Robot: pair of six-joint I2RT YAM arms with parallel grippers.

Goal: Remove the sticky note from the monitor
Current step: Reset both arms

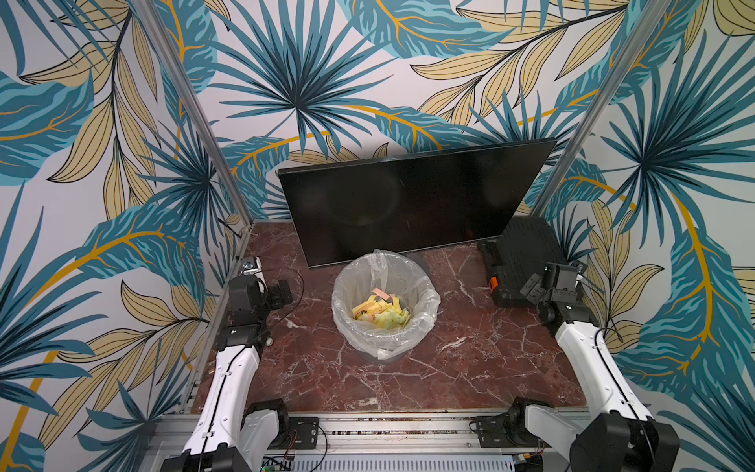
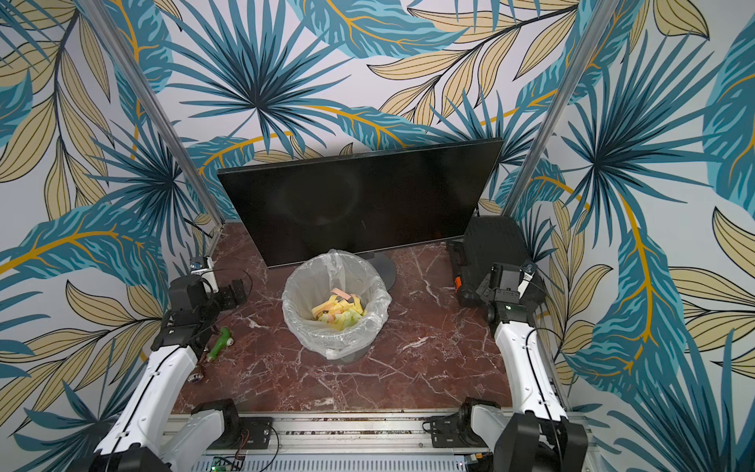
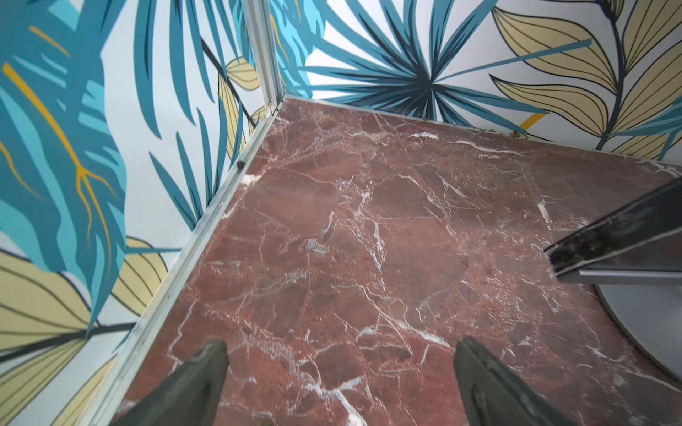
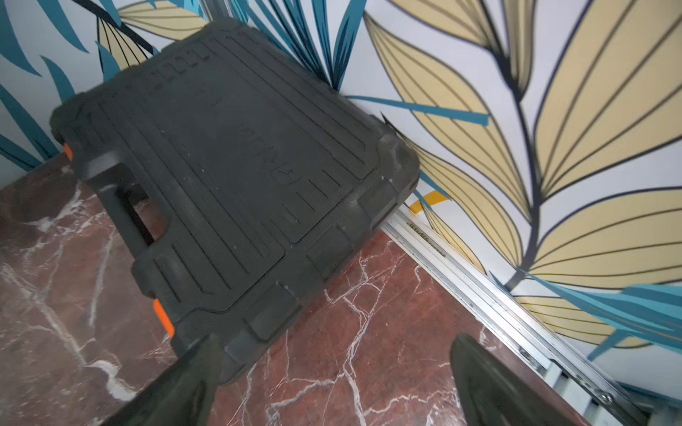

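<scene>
Monitor [image 1: 408, 204] dark. I see left pincer [image 3: 339, 350] and right pincer [image 4: 337, 346] spread wide, empty. Black case [image 4: 228, 147] embossed lettering illegible.

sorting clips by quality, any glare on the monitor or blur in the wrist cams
In both top views the wide glossy black monitor shows only a faint round reflection, no harsh glare; left wrist view: red marble tabletop sharp, left gripper soft; right wrist view: black ribbed plastic case clear, right gripper blurred.
</scene>
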